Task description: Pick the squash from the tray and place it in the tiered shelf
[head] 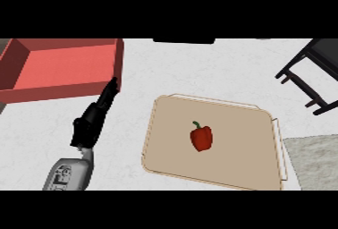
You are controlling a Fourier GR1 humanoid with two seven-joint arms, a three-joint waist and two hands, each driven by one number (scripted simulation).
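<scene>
Approach is the step in hand, as I judge it, since nothing is held yet: the only hand in view, the left hand (92, 120), sits at the left of the frame over the bare white surface (198, 67), its fingers (109, 89) straight and pressed together, pointing toward the upper part of the frame and close to the lower right corner of the red bin (63, 67). The right hand shows nowhere. What lies on the beige tray (171, 156), in the middle of the frame, is not a squash to my eye but a red bell pepper (201, 137) with a short green stem at its upper end, lying near the tray's centre and well apart from the hand. I would treat it as the thing to pick. To do this well I would bring a hand in from above, clear of the tray's raised rim, and open the fingers before coming down, closing across the pepper's narrower width, not along its length. It looks smooth, glossy and lobed, so I expect it could roll or slip if pinched off-centre. The dark tiered shelf (310, 76) stands at the upper right of the frame, only partly in view, so I would favour the right hand for a shorter carry.
</scene>
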